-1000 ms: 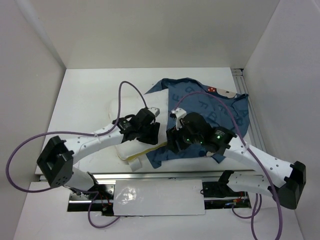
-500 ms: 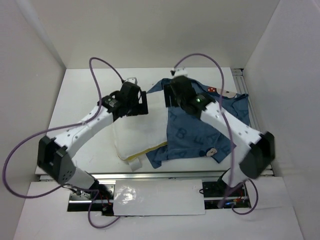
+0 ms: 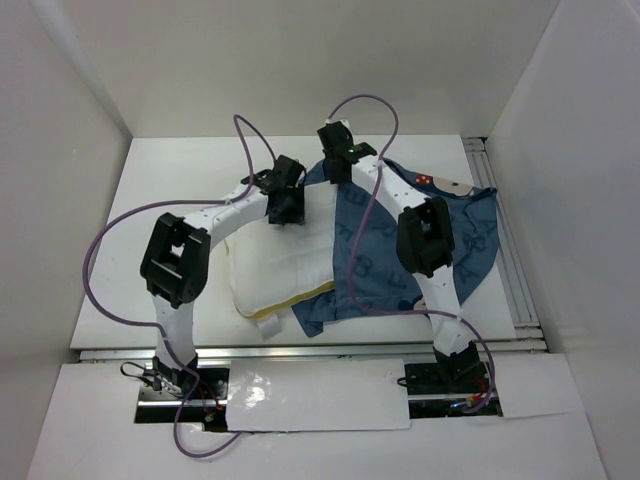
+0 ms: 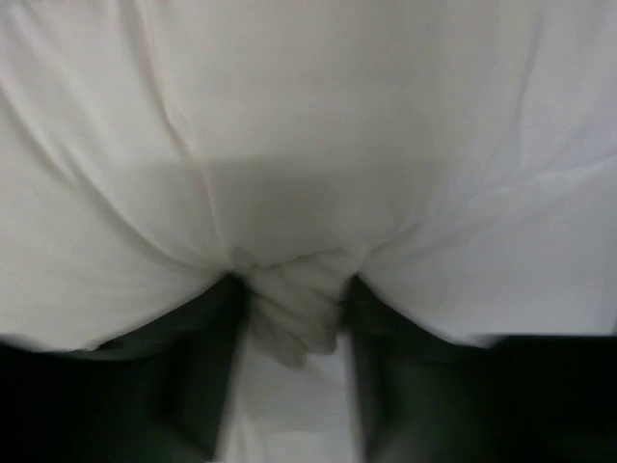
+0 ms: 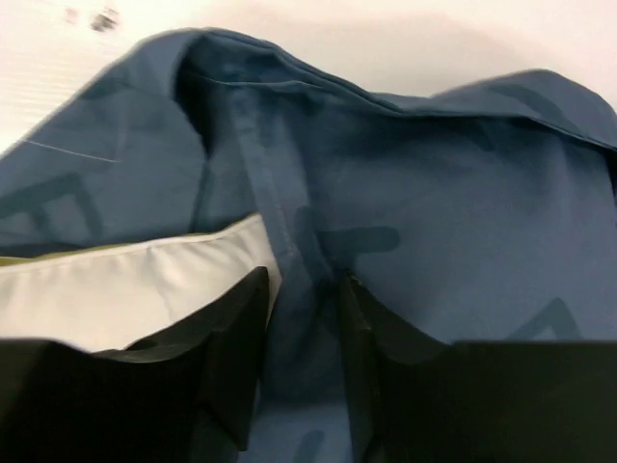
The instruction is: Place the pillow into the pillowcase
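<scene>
Denim pillowcase (image 5: 434, 222), pinched in the right hand (image 5: 301, 286), should be held wide beside the pillow (image 4: 308, 116) pinched in the left hand (image 4: 292, 289).

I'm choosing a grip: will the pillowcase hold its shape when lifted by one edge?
Probably not. The pillowcase creases and folds around the right gripper, so it likely droops limp. It lies rumpled on the table, suggesting thin, light cloth that bunches when pushed rather than sliding flat.
</scene>
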`<control>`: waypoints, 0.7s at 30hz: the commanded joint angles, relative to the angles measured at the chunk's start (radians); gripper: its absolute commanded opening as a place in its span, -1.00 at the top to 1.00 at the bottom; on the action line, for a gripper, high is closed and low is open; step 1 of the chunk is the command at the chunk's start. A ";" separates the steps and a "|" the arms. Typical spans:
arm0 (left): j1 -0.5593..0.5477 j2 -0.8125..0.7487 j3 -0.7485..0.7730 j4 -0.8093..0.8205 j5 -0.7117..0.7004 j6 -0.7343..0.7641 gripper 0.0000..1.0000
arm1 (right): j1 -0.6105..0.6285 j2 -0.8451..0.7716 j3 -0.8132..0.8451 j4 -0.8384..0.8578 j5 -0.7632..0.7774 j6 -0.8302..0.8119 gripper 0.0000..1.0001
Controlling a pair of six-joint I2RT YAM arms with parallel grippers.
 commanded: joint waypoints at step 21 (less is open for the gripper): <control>-0.142 -0.401 -0.274 0.448 -0.027 0.171 1.00 | 0.148 -0.438 -0.291 0.165 -0.468 -0.134 1.00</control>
